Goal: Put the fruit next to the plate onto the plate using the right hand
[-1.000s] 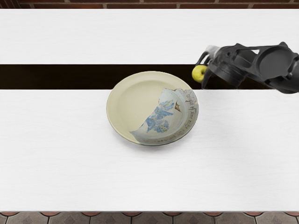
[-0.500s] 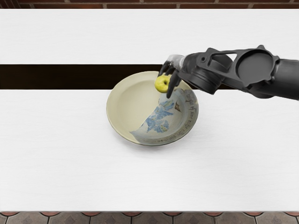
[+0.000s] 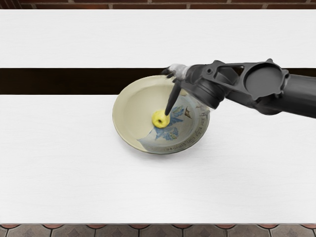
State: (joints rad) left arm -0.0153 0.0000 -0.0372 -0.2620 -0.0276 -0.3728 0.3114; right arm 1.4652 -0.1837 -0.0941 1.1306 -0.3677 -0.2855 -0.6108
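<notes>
A small yellow apple point(image 3: 159, 119) lies inside the cream plate point(image 3: 129, 106), near the middle, at the edge of its blue pattern. My right hand point(image 3: 172, 92) hangs over the plate's far right rim, its arm coming in from the right. Its fingers point(image 3: 170, 104) are stretched downward and loose. One dark fingertip ends just above and to the right of the apple without gripping it. The left arm does not show.
The plate sits at the far edge of the near white table point(image 3: 74, 163). Behind it runs a dark gap point(image 3: 59, 81), then a second white surface point(image 3: 98, 39). Tiled floor shows along the bottom edge.
The right hand carried the apple leftward from beside the plate to over it, then let go. The apple now lies in the plate, and the fingers have spread.
</notes>
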